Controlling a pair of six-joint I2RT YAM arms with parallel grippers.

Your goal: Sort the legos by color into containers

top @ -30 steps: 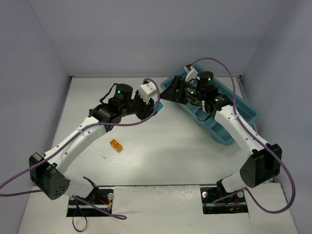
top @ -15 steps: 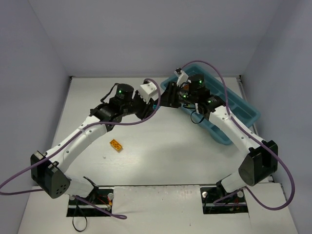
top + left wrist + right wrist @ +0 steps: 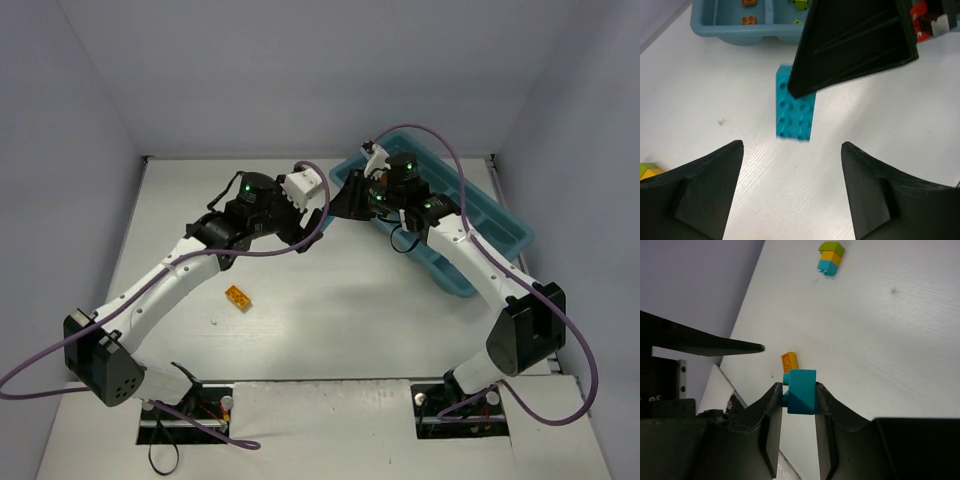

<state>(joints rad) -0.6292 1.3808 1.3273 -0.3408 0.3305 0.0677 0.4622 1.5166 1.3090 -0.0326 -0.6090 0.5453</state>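
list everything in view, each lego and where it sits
cyan lego: 1, cyan, clamped in the right gripper
orange lego: 1, yellow-orange, loose on the table
stack: 1, lime, yellow-orange and cyan, on the table
brown-orange legos: 2, brown-orange, one compartment of the tray
lime legos: at least 1, lime, next compartment
tray: 1, teal-blue, table's far right
table: 1, white
left gripper: 1, black, open, facing the cyan lego
right gripper: 1, black, shut on the cyan lego

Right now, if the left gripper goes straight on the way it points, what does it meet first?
Probably the cyan brick, centred ahead between its open fingers; the right gripper grips its far end. Depth is unclear.
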